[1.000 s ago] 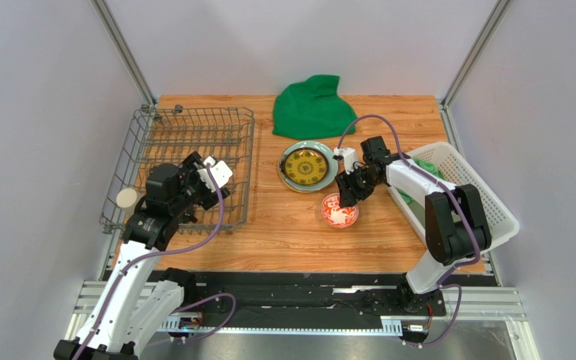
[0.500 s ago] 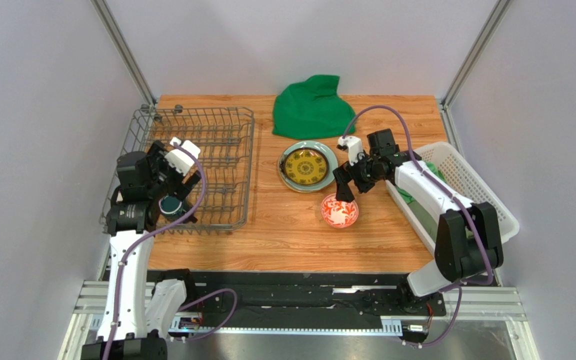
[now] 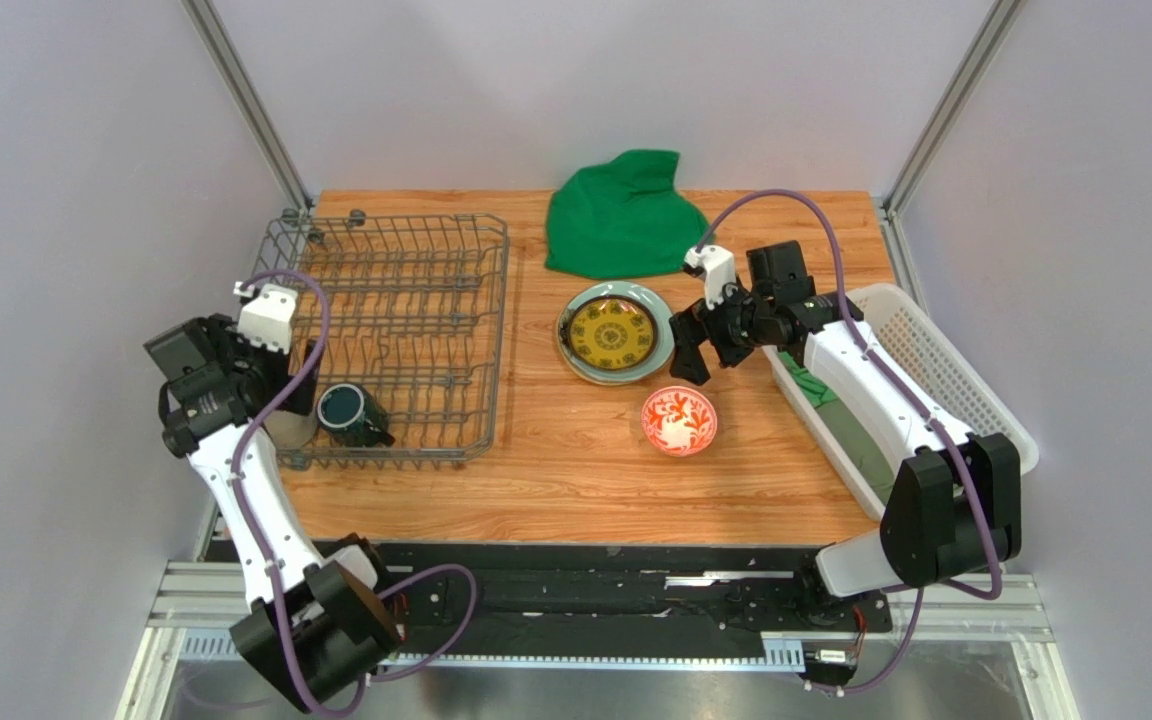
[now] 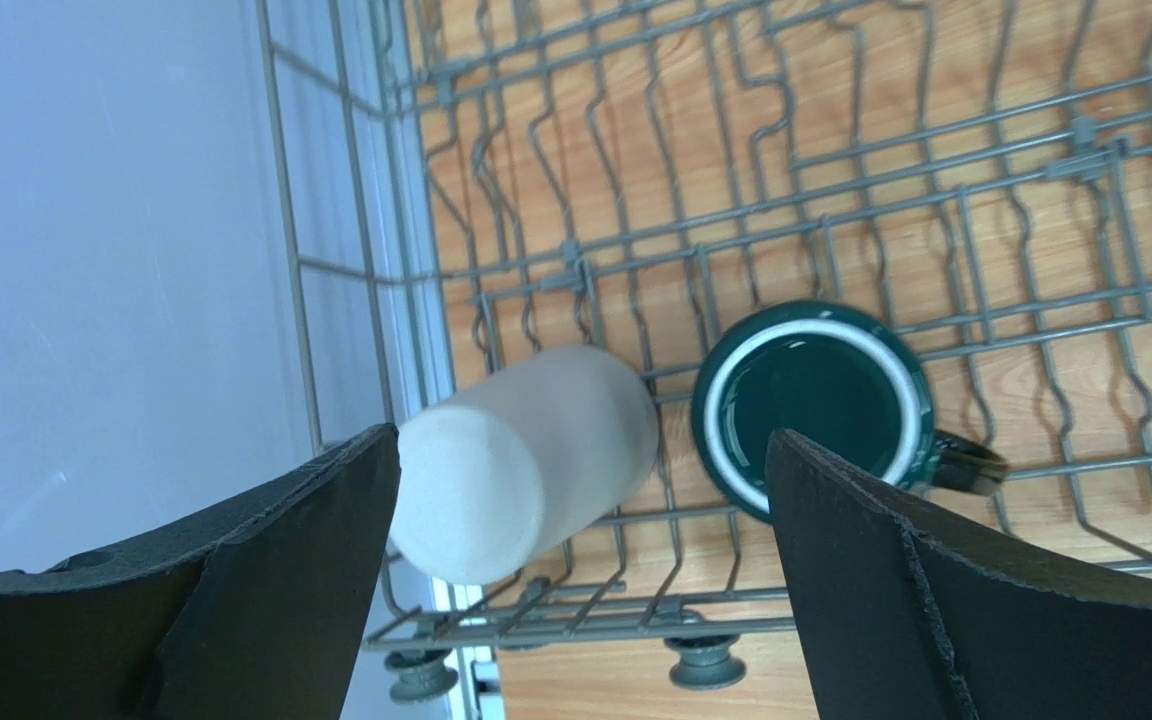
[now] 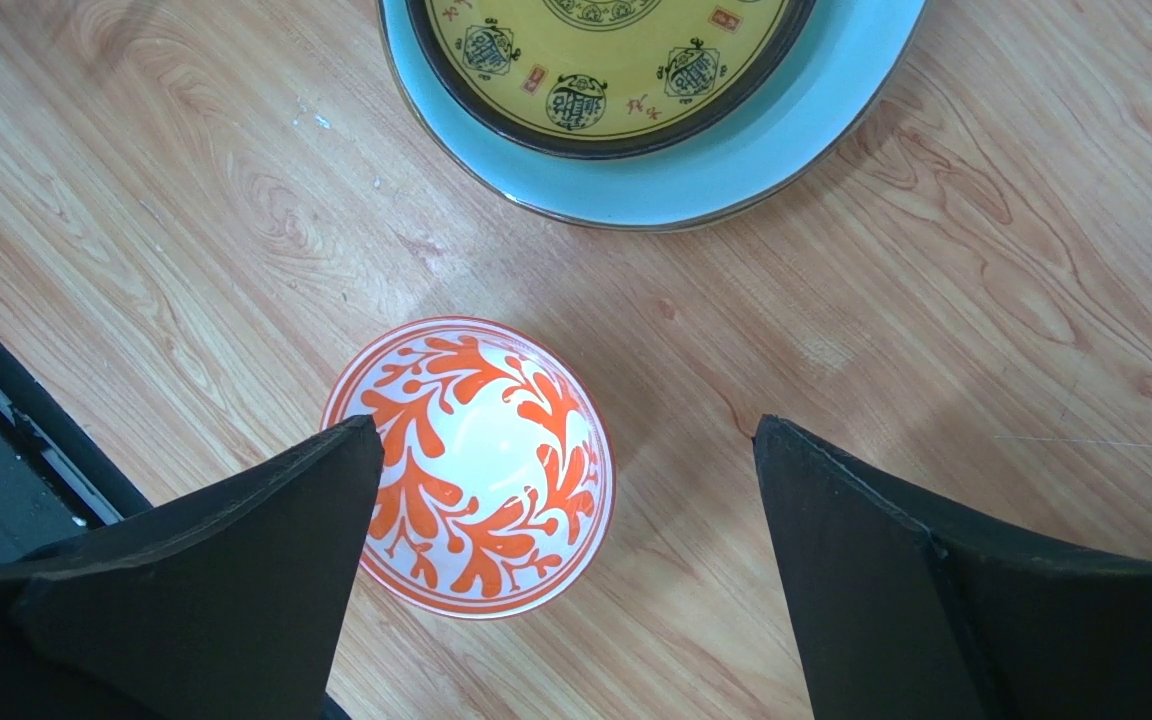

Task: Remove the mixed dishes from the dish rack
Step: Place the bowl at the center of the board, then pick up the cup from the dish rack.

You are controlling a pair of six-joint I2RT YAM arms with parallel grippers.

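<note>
Left gripper spread wide, empty, over beige cup lying beside upside-down dark teal mug at dish rack's 7 o'clock corner; right gripper spread wide, empty, above red-and-white bowl, 5 o'clock of pale green plate

The left arm rises steeply from its base and folds at the wrist, so the left gripper points down, fingers spread wide and empty. The right arm stretches forward and inward. The right gripper faces down too, fingers wide apart, gripping nothing.
</note>
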